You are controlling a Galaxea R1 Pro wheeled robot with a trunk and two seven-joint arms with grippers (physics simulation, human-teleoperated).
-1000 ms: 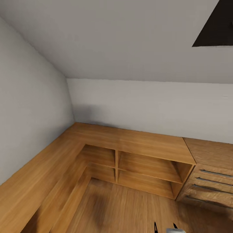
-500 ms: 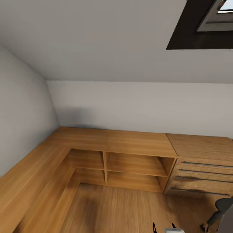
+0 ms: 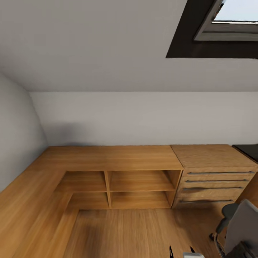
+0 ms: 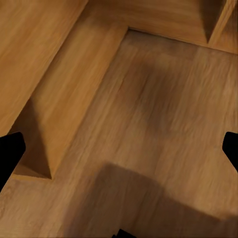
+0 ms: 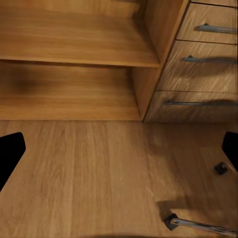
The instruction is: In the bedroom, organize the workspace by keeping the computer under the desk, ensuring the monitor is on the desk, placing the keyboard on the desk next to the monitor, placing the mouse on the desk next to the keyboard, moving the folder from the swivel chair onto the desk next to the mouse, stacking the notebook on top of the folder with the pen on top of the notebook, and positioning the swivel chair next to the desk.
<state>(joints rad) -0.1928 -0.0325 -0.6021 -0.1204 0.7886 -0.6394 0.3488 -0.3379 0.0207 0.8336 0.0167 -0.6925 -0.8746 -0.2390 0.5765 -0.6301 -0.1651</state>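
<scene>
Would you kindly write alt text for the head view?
A grey swivel chair enters at the lower right of a wood-floored attic room. Ahead, low open wooden shelves stand beside a wooden drawer chest, beneath a sloped white ceiling with a skylight.

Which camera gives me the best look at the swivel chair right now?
The head view: the swivel chair sits at lower right, showing its grey back, a black armrest and part of the chrome base. The right wrist view catches a chrome leg with castors on the wooden floor.
</scene>
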